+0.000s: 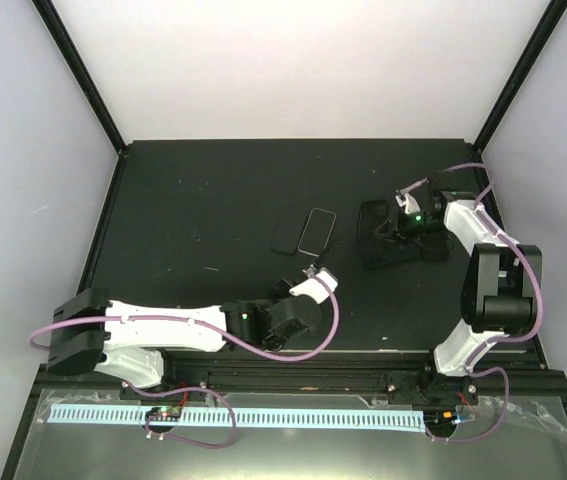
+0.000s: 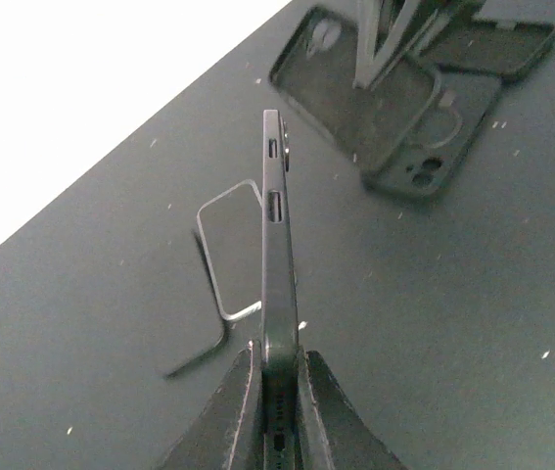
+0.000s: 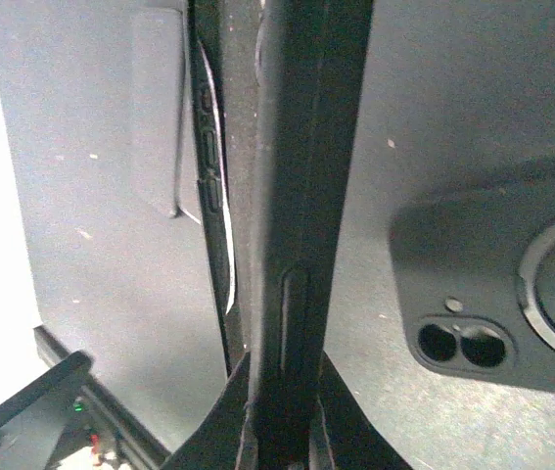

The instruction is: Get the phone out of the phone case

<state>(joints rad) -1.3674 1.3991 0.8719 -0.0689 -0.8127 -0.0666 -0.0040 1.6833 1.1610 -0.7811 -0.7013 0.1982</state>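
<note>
We saw one phone (image 2: 279, 245) case as a thin dark slab, edge-on, with side cutouts and a camera bump, held over the middle of the table (image 1: 193, 200). A second phone case (image 3: 297, 176), also dark and edge-on, was nearer the right edge. A third case (image 3: 497, 294) with two lens holes lay flat beside it. The table was matte black and speckled, inside white walls (image 1: 263, 60). The left arm stretched low from the near left corner, the left gripper (image 2: 279, 387) clamped on the first case's end. The right arm was folded high, the right gripper (image 3: 284, 401) clamped on the second phone case.
</note>
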